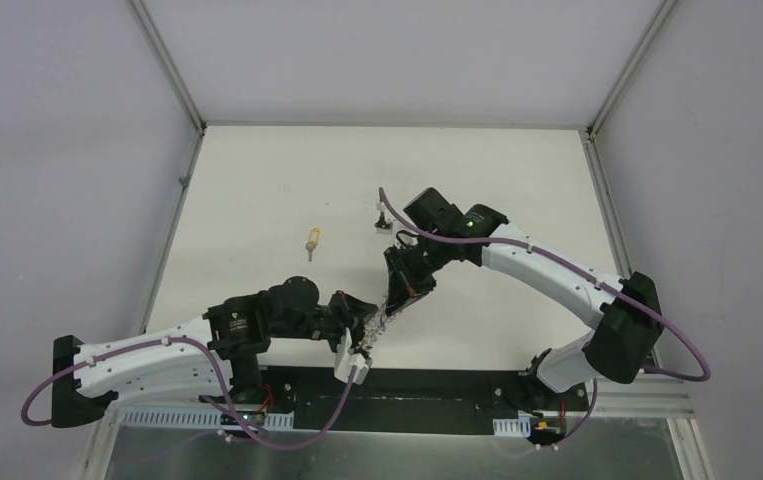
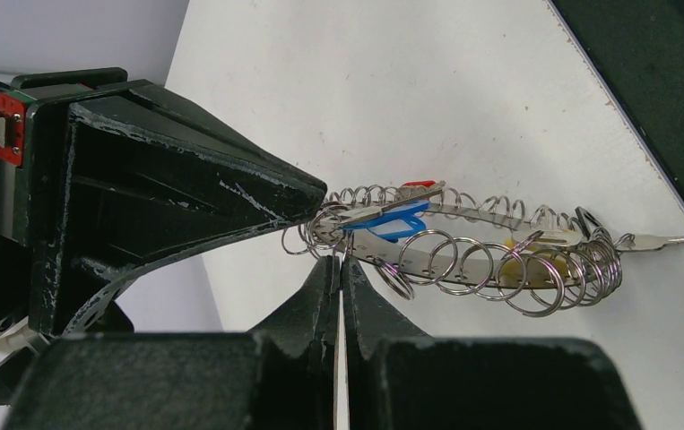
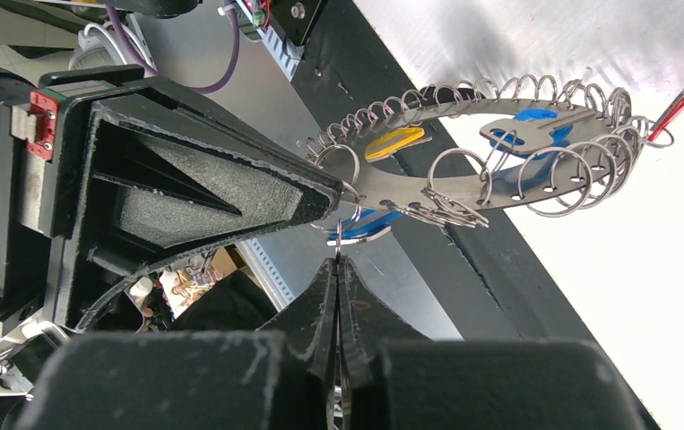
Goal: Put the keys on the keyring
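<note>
Top external view shows the large grey wire-coil keyring (image 1: 383, 322) only as a glint near the front of the white tabletop (image 1: 257, 180). It is caught between the left end effector (image 1: 365, 330) and the right end effector (image 1: 397, 302), whose tips almost meet. Both are pinched shut on the keyring's rim at nearly the same spot, so the rest of the floppy loop juts out unsupported. The likely trouble is that fetching another key needs a free end effector. When one lets go, the loop could swing or droop from the single remaining pinch, and any key not properly threaded could slide off. With the tips so close, opening one could also knock the other. Only this view shows the loose silver key with a yellow plastic head (image 1: 311, 241), lying well apart from the arms, and a small dark object (image 1: 381, 218) beside the right arm's cable, too small to identify. The left wrist view shows what it cannot: a blue-headed key (image 2: 392, 224), a red-headed key (image 2: 419, 184) and a yellow-headed key (image 2: 535, 260) among the coils. The right wrist view adds a second blue head (image 3: 369, 224) under the band, next to the pinch.
</note>
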Controlling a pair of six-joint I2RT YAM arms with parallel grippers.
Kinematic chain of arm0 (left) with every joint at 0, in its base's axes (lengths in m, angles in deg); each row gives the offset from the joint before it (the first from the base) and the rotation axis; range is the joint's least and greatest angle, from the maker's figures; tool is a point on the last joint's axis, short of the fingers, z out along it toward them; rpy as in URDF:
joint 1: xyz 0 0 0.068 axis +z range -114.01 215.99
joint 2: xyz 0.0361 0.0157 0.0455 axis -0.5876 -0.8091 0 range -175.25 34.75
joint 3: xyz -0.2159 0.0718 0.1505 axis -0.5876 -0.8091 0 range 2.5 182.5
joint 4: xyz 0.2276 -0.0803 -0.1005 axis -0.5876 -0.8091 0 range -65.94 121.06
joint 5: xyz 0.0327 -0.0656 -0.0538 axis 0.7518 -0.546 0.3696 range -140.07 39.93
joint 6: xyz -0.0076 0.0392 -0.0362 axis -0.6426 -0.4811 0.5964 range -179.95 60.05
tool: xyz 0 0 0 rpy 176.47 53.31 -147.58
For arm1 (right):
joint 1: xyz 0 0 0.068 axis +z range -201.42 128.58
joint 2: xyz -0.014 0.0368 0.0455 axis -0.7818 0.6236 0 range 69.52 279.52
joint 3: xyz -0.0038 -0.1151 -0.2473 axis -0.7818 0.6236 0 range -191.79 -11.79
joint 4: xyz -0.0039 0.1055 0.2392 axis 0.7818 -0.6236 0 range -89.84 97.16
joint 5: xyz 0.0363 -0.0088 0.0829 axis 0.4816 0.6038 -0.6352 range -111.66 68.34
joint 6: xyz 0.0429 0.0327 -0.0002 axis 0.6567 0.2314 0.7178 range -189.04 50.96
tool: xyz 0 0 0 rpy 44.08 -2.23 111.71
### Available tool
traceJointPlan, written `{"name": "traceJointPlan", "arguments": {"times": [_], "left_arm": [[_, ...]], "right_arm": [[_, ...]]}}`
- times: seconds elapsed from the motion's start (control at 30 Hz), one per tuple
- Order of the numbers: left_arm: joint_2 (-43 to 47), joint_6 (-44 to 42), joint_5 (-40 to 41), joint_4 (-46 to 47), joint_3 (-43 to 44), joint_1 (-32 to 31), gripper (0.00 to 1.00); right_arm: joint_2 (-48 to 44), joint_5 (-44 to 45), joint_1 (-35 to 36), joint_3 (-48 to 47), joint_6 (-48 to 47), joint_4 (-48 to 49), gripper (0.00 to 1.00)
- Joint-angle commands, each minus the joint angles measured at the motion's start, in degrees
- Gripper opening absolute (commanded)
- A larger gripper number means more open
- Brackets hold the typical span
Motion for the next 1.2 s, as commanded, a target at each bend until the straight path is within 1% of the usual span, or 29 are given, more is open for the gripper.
{"name": "traceJointPlan", "arguments": {"times": [0.0,0.43,0.67,0.87,1.17], "left_arm": [[0.35,0.4,-0.58,3.19,2.07,-0.77,0.0],[0.91,4.68,-0.71,3.2,2.07,-0.75,0.0],[0.73,5.39,-0.54,3.15,2.07,-0.79,0.0],[0.4,5.02,-0.76,3.17,1.98,-0.78,0.0],[0.33,4.68,-0.97,3.16,2.02,-0.81,0.0]], "right_arm": [[-1.06,0.17,0.3,0.38,0.27,-0.3,0.0],[-1.99,3.39,0.28,2.43,-2.73,-1.77,0.0],[-4.17,-0.64,0.83,1.47,-3.3,0.02,0.0],[-5.34,-3.82,2.21,-1.21,-3.23,0.66,0.0],[-2.31,-1.31,3.47,-2.38,-2.49,0.52,0.0]]}}
